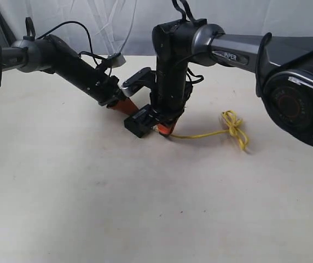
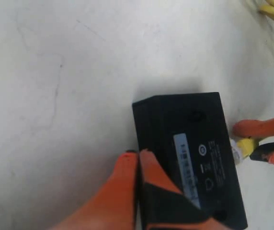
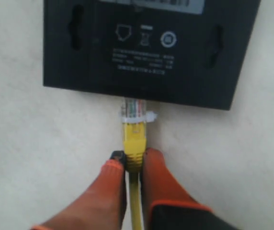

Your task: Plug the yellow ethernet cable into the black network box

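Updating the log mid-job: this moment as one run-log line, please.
left gripper: jaws shut empty against black network box | right gripper: jaws shut on yellow ethernet cable | plug: tip at box edge, mostly outside

Left arm (image 1: 71,60): slopes down from the left edge toward the centre. Left gripper (image 1: 125,106): low, orange fingers (image 2: 122,191) shut empty against one edge of the black network box (image 2: 185,124).

Right arm (image 1: 238,52): runs level from the right, with its wrist (image 1: 170,71) turned straight down. Right gripper (image 1: 166,127): clamped on the yellow ethernet cable (image 3: 133,139) just behind the plug.
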